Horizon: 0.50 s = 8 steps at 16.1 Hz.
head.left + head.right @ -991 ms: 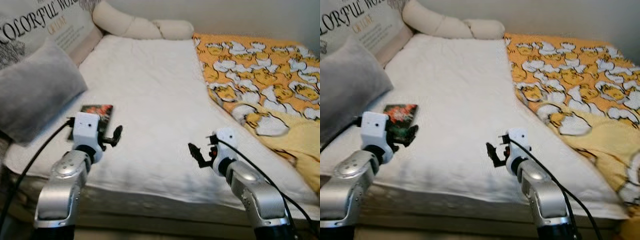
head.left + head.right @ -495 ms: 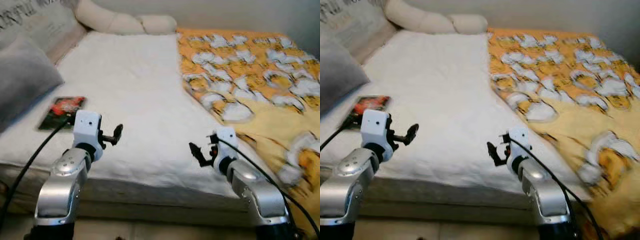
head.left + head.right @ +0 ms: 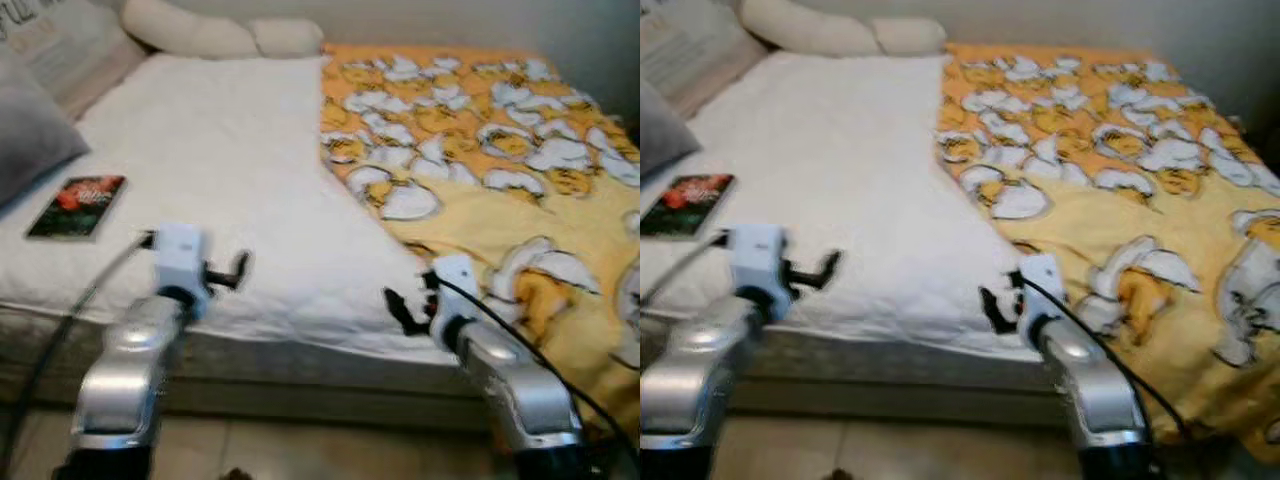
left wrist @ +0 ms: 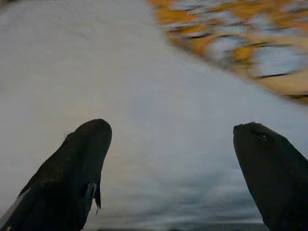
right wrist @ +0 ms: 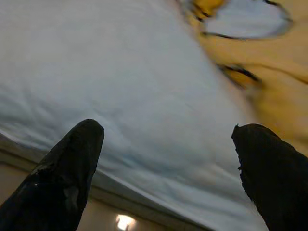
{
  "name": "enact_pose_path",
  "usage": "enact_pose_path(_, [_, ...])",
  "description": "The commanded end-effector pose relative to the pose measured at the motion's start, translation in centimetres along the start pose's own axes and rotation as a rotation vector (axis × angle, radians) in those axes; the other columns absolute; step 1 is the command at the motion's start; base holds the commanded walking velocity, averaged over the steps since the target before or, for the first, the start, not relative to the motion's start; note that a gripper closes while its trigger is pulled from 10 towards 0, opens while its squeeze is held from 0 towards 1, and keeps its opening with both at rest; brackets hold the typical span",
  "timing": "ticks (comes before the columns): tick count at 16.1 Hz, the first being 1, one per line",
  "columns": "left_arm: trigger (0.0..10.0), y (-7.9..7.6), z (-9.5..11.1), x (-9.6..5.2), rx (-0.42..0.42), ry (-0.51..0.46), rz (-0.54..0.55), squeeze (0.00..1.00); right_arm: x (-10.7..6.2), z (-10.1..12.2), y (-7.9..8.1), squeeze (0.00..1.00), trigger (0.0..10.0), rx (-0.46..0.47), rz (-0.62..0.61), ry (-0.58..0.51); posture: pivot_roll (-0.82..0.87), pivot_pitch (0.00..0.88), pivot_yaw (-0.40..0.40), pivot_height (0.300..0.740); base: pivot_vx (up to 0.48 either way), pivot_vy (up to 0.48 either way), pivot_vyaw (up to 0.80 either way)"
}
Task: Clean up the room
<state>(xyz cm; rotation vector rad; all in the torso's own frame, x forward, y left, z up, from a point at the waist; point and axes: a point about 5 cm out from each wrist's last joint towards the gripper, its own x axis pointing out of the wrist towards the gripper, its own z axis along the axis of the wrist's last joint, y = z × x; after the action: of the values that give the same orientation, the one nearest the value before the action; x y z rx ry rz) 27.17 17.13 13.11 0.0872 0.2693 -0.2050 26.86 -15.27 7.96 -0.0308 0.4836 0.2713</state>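
A bed with a white sheet (image 3: 220,150) fills the scene. A yellow blanket with duck prints (image 3: 500,170) is folded back over its right half. A small book with a red and dark cover (image 3: 78,206) lies on the sheet at the left. My left gripper (image 3: 235,272) hovers open over the near edge of the mattress, right of the book. My right gripper (image 3: 405,310) is open too, held over the bed's front edge where the blanket meets the sheet. Both wrist views look between spread black fingers (image 4: 72,178) (image 5: 67,168) at the sheet and blanket.
A grey pillow (image 3: 30,135) and a printed cushion (image 3: 60,50) lean at the left. A long cream bolster (image 3: 210,35) lies along the head end by the wall. Tiled floor (image 3: 300,450) runs below the mattress edge.
The whole picture has slid left, so the camera has turned right: more of the blanket shows, and the book and pillows sit farther left. Both grippers keep their pose before me.
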Motion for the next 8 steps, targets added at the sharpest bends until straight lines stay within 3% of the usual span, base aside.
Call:
enact_pose_path(1, [10.0, 0.69, 0.44, -0.08, 0.016, -0.008, 0.025, 1.00, 0.13, 0.81, 0.41, 0.00, 10.0, -0.012, 0.016, -0.024, -0.03, 0.000, 0.008, 0.740, 0.000, -0.341, 0.00])
enact_pose_path(8, [10.0, 0.66, 0.36, 0.06, 0.017, -0.005, 0.026, 1.00, 0.23, 0.80, 0.25, 0.00, 10.0, -0.016, 0.017, -0.020, -0.04, 0.000, 0.014, 0.740, 0.000, -0.343, 0.49])
